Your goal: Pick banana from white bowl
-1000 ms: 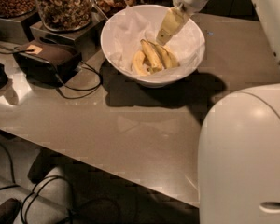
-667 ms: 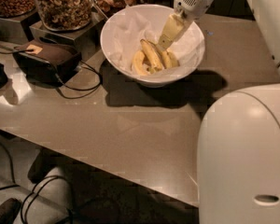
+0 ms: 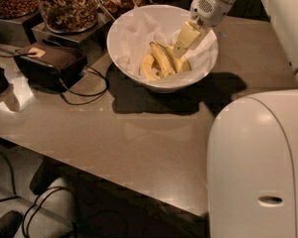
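Observation:
The white bowl (image 3: 134,63) stands on the counter toward the back, lined with crumpled white paper. Three yellow bananas lie in it side by side; the middle banana (image 3: 161,59) is plump and curved. My gripper (image 3: 179,53) reaches down into the bowl from the upper right, its pale fingers (image 3: 186,37) at the right-hand banana, tips touching or just above it.
Glass jars of nuts (image 3: 69,6) stand behind the bowl at the upper left. A dark brown box (image 3: 52,63) with black cables lies left of the bowl. The counter's front edge (image 3: 119,182) runs diagonally below. My white body (image 3: 258,167) fills the lower right.
The gripper has dropped a little lower into the bowl toward the bananas. The bananas and the bowl have not moved.

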Controlling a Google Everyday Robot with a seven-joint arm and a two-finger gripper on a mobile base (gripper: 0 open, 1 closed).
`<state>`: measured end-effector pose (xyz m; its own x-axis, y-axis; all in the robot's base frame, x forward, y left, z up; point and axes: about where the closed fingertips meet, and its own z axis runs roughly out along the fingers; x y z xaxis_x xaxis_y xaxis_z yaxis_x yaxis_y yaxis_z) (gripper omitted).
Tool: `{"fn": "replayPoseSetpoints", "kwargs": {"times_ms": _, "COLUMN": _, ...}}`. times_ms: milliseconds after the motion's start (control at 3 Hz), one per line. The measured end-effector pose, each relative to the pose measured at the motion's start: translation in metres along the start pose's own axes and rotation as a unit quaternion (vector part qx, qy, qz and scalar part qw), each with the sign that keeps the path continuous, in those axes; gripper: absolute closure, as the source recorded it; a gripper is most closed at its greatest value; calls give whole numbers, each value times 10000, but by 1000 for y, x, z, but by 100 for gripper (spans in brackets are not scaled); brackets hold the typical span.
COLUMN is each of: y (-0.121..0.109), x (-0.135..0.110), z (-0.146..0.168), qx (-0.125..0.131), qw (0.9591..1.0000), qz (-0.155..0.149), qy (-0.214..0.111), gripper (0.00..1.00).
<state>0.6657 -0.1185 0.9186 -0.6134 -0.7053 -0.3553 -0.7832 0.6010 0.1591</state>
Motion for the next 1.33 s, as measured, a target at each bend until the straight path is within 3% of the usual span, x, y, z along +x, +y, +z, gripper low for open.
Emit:
{"fn": "replayPoseSetpoints", "kwargs": {"times_ms": 667, "y": -17, "x": 5, "z": 15, "qx": 32, "qw": 9995, "qz": 276, "qy": 136, "gripper": 44}}
{"fn": "replayPoseSetpoints", "kwargs": {"times_ms": 1333, "y": -20, "x": 2, "z": 37, "qx": -31, "qw": 9990, "qz": 279, "qy": 351, "gripper": 44}}
